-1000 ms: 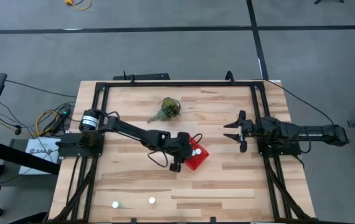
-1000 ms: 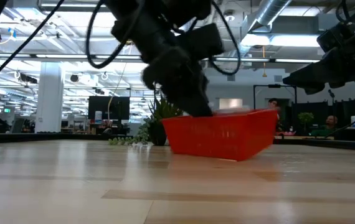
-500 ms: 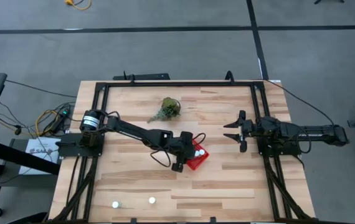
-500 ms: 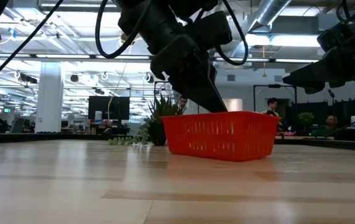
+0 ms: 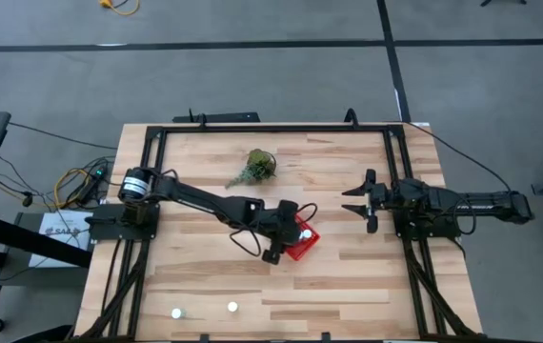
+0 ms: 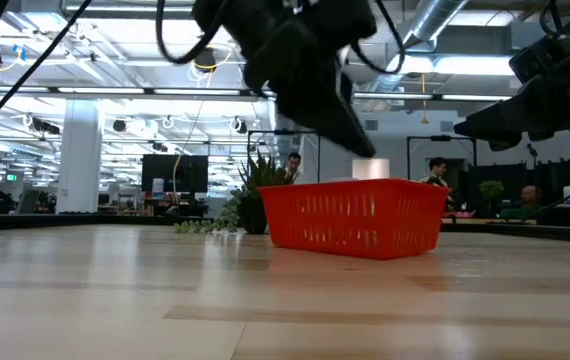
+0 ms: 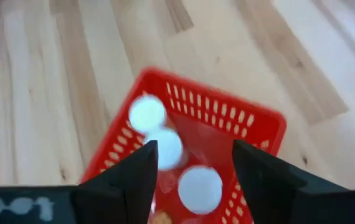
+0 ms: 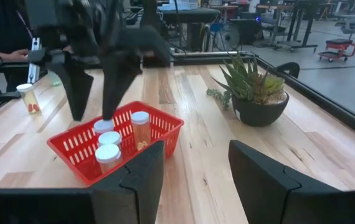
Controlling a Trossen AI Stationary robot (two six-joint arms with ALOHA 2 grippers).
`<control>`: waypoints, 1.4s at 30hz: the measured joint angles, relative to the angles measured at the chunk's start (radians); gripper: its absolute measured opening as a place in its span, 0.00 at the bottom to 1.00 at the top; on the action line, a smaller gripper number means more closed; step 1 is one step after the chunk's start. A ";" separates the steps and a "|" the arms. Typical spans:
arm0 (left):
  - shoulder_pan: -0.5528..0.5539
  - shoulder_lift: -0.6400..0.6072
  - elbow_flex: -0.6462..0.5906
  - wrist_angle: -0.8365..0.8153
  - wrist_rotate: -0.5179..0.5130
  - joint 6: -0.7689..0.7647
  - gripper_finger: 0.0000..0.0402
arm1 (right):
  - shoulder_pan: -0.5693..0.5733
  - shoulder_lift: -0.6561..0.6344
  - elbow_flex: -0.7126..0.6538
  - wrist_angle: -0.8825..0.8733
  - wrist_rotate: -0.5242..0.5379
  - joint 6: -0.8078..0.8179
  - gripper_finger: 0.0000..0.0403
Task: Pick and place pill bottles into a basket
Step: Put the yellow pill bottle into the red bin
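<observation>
The red basket stands flat on the table's middle, with several white-capped pill bottles upright inside it. My left gripper hangs open just above the basket, touching nothing; three caps show between its fingers. In the low view its fingertips are above a cap that rises over the rim. Two more pill bottles stand near the table's front edge. My right gripper waits open at the table's right.
A small potted green plant stands behind the basket toward the far edge. A black frame runs round the tabletop. Bare wood lies between the basket and my right gripper. People show in the room behind the table.
My left gripper has risen from inside the basket to above its rim. The basket, tipped up on one side a second ago, has come down flat on the table. My right arm has kept still.
</observation>
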 joint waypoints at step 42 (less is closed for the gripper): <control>-0.646 -0.130 0.031 -0.555 -0.238 -0.740 0.56 | 0.000 0.000 0.000 0.000 0.000 0.000 0.43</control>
